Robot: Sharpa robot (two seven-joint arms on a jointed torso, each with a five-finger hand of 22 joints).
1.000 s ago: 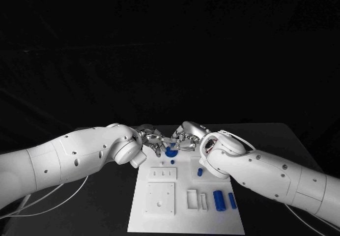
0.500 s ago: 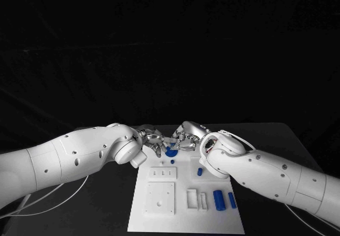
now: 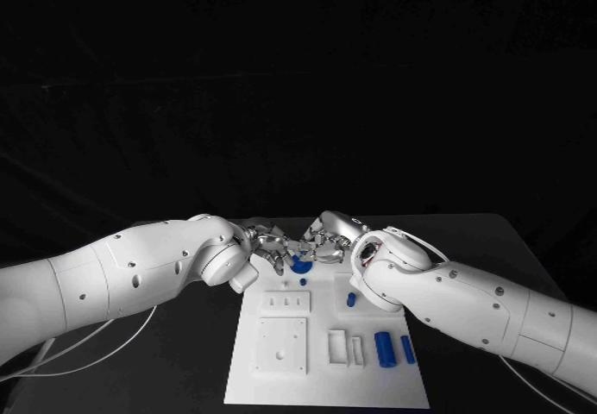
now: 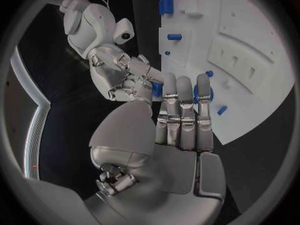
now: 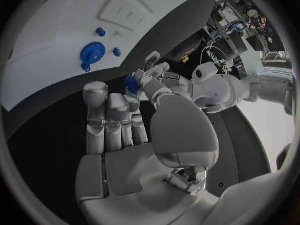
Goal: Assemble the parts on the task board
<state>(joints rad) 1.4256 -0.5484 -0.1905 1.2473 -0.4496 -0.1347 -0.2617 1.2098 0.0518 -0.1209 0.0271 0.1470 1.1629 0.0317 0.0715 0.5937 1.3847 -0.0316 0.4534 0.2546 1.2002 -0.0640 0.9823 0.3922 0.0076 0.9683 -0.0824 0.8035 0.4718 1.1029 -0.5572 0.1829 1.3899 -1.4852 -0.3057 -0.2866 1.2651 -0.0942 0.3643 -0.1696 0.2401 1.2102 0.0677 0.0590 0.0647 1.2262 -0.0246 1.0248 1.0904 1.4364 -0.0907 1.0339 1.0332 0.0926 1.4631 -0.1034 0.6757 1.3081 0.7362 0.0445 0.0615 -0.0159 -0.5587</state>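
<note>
Both hands meet at board's (image 3: 326, 379) far end, left hand (image 3: 264, 244) closing in and right hand (image 3: 326, 247) pinching one blue part (image 3: 298, 252) between fingertips above the gear (image 3: 300, 268); handover slip likely drops it off-board.

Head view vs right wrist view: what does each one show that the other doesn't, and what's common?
Head view alone: the near end of the task board, with two blue cylinders lying side by side and a small blue peg further up.

Right wrist view alone: the whole of a blue gear lying flat on the board, with two small blue parts beside it.

Both: the left robot hand and right robot hand meeting over the board's far end, around a small blue piece; the right hand grips it.
</note>
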